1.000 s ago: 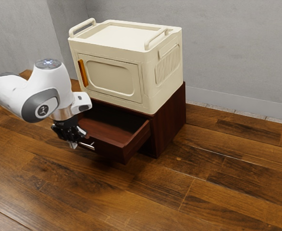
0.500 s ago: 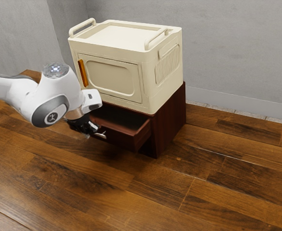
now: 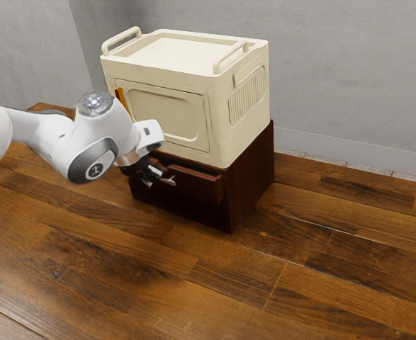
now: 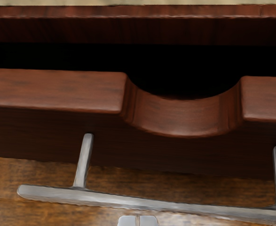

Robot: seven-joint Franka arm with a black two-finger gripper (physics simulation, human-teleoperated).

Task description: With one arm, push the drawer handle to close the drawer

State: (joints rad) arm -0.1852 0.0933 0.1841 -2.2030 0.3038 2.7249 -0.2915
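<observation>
My gripper [image 3: 153, 178] is at the front of the dark red-brown drawer [image 3: 199, 187], by its metal handle [image 3: 168, 182]. The drawer stands a short way out of its cabinet [image 3: 249, 184]. In the wrist view, the tips of my gripper [image 4: 138, 221] are together, right beside the middle of the silver handle bar [image 4: 128, 201], with nothing between them. Behind the bar is the drawer front [image 4: 53, 90] with its curved cutout, and a dark gap separates it from the cabinet's edge [image 4: 128, 12]. Whether the tips touch the bar, I cannot tell.
A cream storage box [image 3: 172, 92] with two top handles and an orange door handle [image 3: 120, 95] stands on the cabinet. Wooden floor [image 3: 321, 269] surrounds the cabinet's front and side, and a grey wall [image 3: 349, 78] rises behind.
The drawer has slid most of the way toward the cabinet. My gripper has moved along with its handle, toward the exterior view's right and slightly up.
</observation>
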